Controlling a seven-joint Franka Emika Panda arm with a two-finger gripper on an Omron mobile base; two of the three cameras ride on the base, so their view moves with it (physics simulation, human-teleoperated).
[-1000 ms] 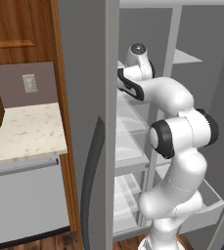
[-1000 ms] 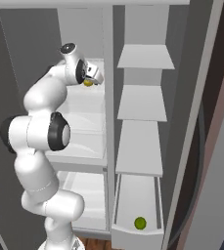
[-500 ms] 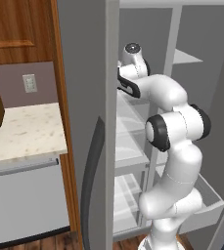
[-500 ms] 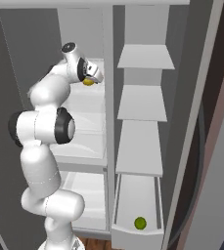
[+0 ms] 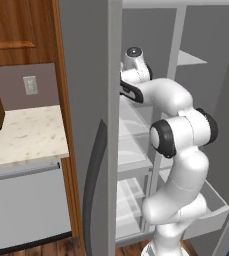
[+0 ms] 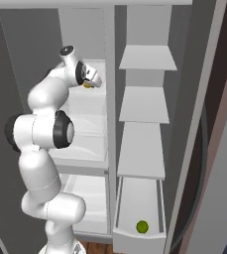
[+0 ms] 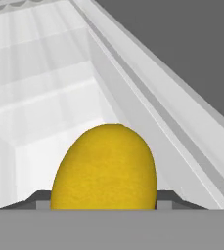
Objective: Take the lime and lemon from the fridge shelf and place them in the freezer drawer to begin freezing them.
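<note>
1. Lemon point(image 7: 103, 168) sits between my gripper point(image 6: 88, 83) fingers on the fridge shelf point(image 7: 50, 105); jaws appear closed on it, contact hidden.
2. Risk: smooth rind slipping out on withdrawal.
3. Lime point(image 6: 142, 227) lies in the freezer drawer point(image 6: 137, 237).

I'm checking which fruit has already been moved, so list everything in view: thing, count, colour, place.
lemon: one, yellow, on the fridge shelf, right at the gripper.
lime: one, green, lying in the freezer drawer.
fridge shelf: one, clear with pale rim, upper left compartment.
freezer drawer: one, light grey, pulled out at the bottom right.
door shelves: several, grey, stacked above the drawer.
counter: one, pale speckled, left of the fridge.
wall outlets: two, white, above the counter.
gripper: one, dark fingers, up at the shelf, closing around the lemon; a firm hold can't be confirmed.
</note>
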